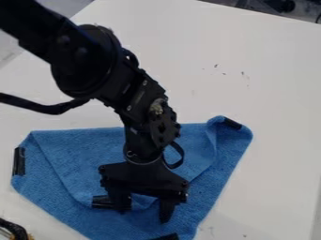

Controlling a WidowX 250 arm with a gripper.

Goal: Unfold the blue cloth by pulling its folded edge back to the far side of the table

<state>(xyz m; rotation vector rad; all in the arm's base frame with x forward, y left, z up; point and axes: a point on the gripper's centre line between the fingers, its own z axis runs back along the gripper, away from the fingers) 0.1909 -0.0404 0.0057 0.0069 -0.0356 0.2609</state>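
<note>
The black gripper (144, 211) hangs low over the near half of a blue cloth (81, 154), its fingers spread apart and open. Blue fabric shows between and around them; whether they touch it I cannot tell. The cloth is partly folded over itself, with black tape on its corners. One strip of tape (102, 201) sits just left of the left finger. Others are the left tape (19, 161), the upper right tape (232, 123) and the bottom tape (167, 237). The arm covers part of the cloth's middle.
A white table (263, 93) lies under the cloth, with a few small dark marks at the upper right. A black cable runs from the left edge to the arm. A dark object with wires (16, 230) is at the bottom left corner. Dark items lie beyond the table's far edge.
</note>
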